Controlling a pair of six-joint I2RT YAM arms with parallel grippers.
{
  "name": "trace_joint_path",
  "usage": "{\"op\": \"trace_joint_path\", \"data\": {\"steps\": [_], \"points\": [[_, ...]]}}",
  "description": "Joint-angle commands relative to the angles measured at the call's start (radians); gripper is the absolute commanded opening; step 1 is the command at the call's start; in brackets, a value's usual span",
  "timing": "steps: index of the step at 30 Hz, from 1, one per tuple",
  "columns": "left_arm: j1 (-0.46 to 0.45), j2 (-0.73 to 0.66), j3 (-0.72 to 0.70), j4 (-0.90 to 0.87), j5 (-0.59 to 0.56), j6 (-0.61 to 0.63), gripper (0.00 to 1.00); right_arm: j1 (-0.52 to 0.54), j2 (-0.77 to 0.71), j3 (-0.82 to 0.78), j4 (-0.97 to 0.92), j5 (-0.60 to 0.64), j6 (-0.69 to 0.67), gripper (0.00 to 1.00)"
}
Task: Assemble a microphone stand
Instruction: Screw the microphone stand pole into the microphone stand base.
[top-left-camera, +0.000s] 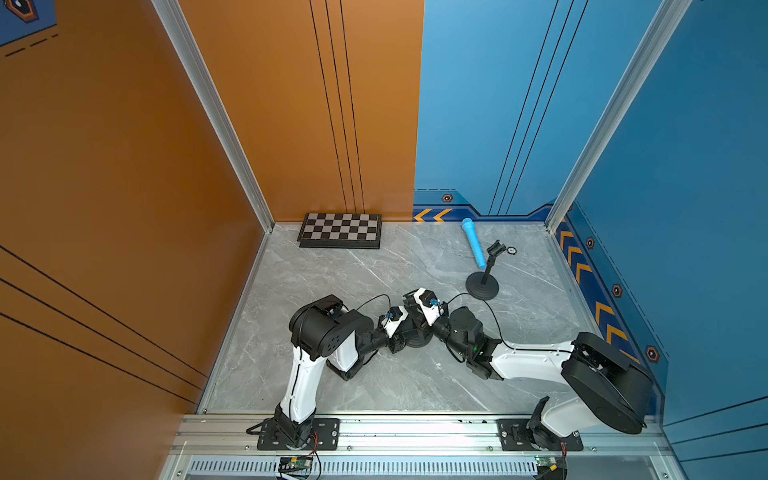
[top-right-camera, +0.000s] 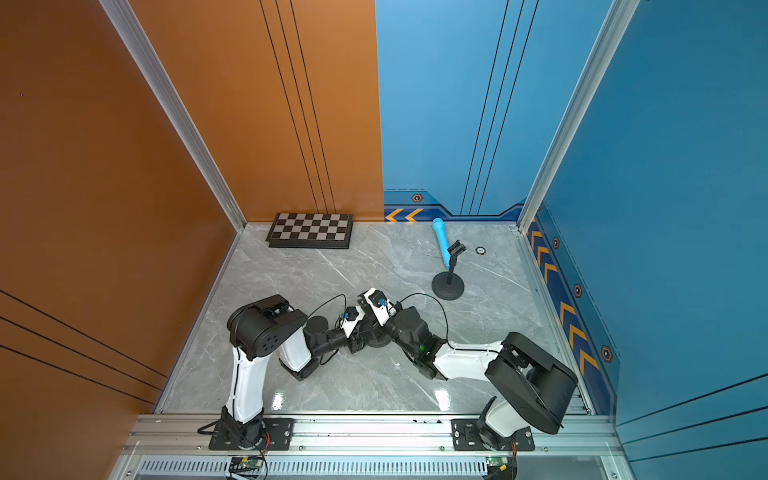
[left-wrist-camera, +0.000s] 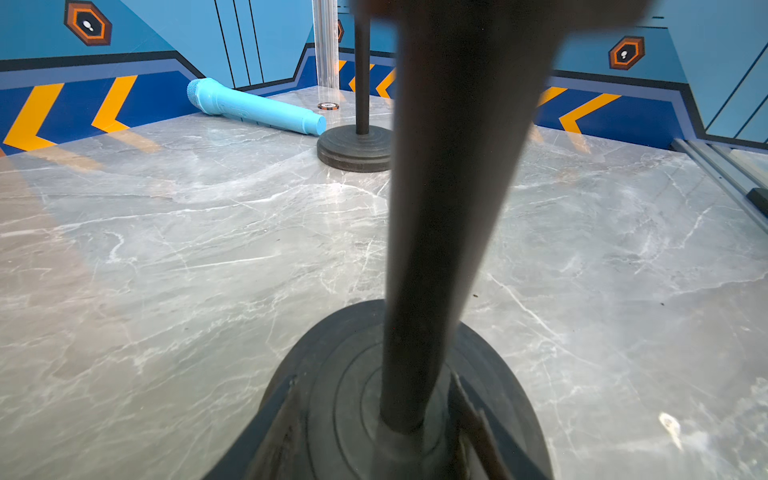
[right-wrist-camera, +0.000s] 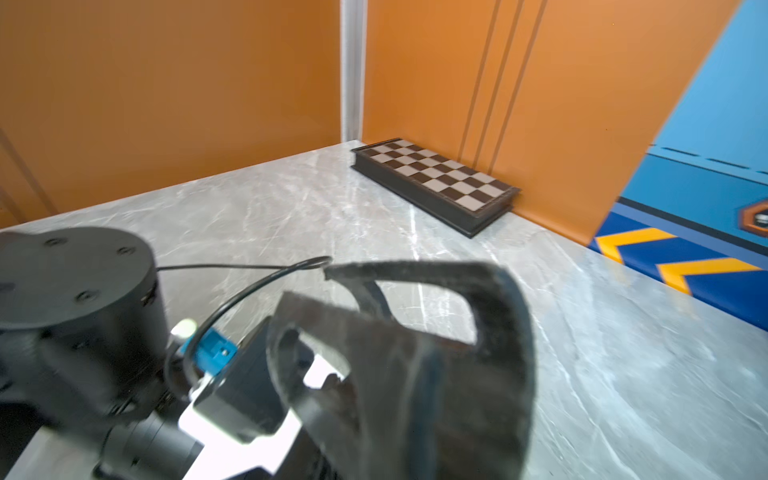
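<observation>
We are not seeing whether the left gripper (left-wrist-camera: 374, 376) or the right gripper (right-wrist-camera: 307, 284) is clamping the pole (left-wrist-camera: 436, 228). Loose, it is risking tilting in the base (left-wrist-camera: 328, 357).

bare tabletop (top-left-camera: 332, 282) lies open between chessboard (top-left-camera: 340, 230) and upright stand (top-left-camera: 482, 286), microphone (top-left-camera: 473, 243) just behind.

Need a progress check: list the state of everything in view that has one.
Light blue plastic microphone: lying on its side, not clipped in.
Black assembled stand at the back: upright, its clip empty.
Black near pole: standing in its round base.
Checkered folding chessboard: closed, flat.
Left end effector: straddling the pole's foot, grip unclear.
Right end effector: fingertips close together, grip unclear.
</observation>
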Motion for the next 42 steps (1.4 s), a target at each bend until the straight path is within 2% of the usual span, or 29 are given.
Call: {"op": "trace_joint_path", "data": {"steps": [1,4,7,8,13,16,17,22,26,31,37,42], "points": [[0.008,0.054,-0.036,-0.186,-0.010,0.009,0.57,0.050,0.080,-0.004,0.025,0.405,0.040,0.00],[0.008,0.058,-0.037,-0.186,-0.014,0.009,0.57,0.056,0.092,0.006,0.025,0.407,0.050,0.00],[0.009,0.058,-0.039,-0.185,-0.018,0.010,0.57,0.042,0.075,0.009,0.002,0.324,0.052,0.00],[0.010,0.057,-0.038,-0.185,-0.020,0.011,0.57,0.034,0.066,0.013,-0.017,0.275,0.051,0.04],[0.012,0.057,-0.041,-0.186,-0.016,0.014,0.57,-0.040,-0.039,0.028,-0.154,-0.062,0.034,0.41],[0.013,0.055,-0.042,-0.186,-0.016,0.014,0.57,-0.110,-0.099,0.029,-0.226,-0.280,0.010,0.49],[0.013,0.054,-0.042,-0.186,-0.015,0.016,0.57,-0.136,-0.110,0.028,-0.235,-0.322,0.010,0.50],[0.015,0.046,-0.044,-0.186,-0.010,0.016,0.58,-0.291,-0.113,0.063,-0.307,-0.710,-0.055,0.51],[0.016,0.048,-0.043,-0.185,-0.005,0.017,0.58,-0.345,-0.073,0.152,-0.409,-0.881,-0.084,0.51],[0.018,0.056,-0.041,-0.187,-0.003,0.015,0.58,-0.360,-0.032,0.216,-0.444,-0.898,-0.090,0.45],[0.019,0.058,-0.041,-0.186,-0.004,0.015,0.58,-0.342,-0.015,0.205,-0.390,-0.812,-0.050,0.36],[0.019,0.058,-0.041,-0.186,-0.004,0.013,0.57,-0.320,-0.039,0.160,-0.344,-0.670,-0.033,0.15]]}}
